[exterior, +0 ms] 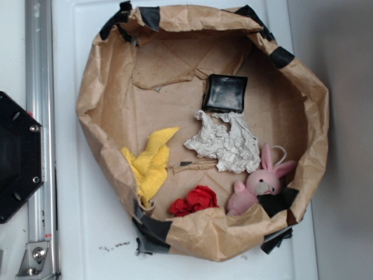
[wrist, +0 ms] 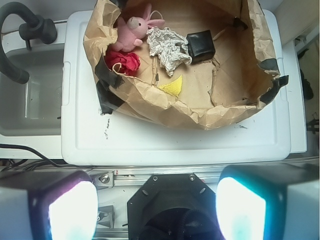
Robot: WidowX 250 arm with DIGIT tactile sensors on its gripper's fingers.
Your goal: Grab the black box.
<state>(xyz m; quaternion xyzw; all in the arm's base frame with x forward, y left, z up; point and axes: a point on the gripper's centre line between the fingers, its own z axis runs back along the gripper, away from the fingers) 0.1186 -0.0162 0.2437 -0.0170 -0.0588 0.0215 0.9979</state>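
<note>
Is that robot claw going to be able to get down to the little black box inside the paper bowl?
Probably yes. The black box lies flat and uncovered on the floor of the brown paper bowl, open from above. The crumpled white paper touches one edge, which may crowd a finger. The gripper is open, hovering outside the bowl.
</note>
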